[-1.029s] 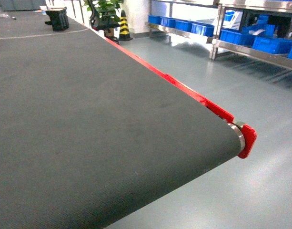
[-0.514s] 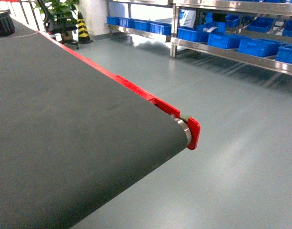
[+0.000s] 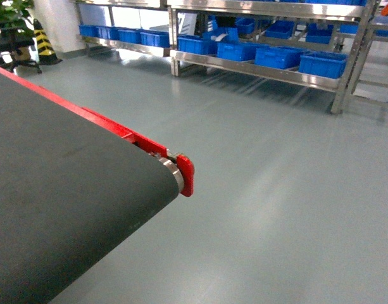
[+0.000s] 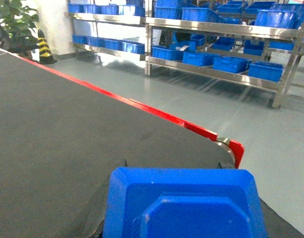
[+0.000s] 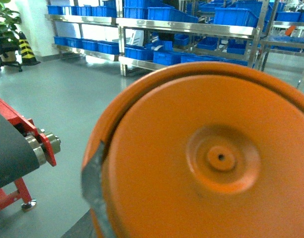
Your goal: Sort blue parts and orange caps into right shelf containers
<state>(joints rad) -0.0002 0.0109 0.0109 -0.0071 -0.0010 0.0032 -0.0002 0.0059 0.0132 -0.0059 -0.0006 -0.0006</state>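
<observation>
Steel shelving (image 3: 263, 66) is standing across the grey floor (image 3: 276, 190), carrying rows of blue crates (image 3: 322, 63). Nearer, a dark belt (image 3: 61, 190) is ending at a red bracket (image 3: 186, 175). A blue part (image 4: 184, 203) is filling the left wrist view and an orange cap (image 5: 211, 158) the right; neither gripper is showing, but each is most likely holding its part.

Dark conveyor belt (image 3: 67, 190), red end bracket (image 3: 185, 175), blue crates (image 3: 279, 57) on steel shelving (image 3: 257, 71)
</observation>
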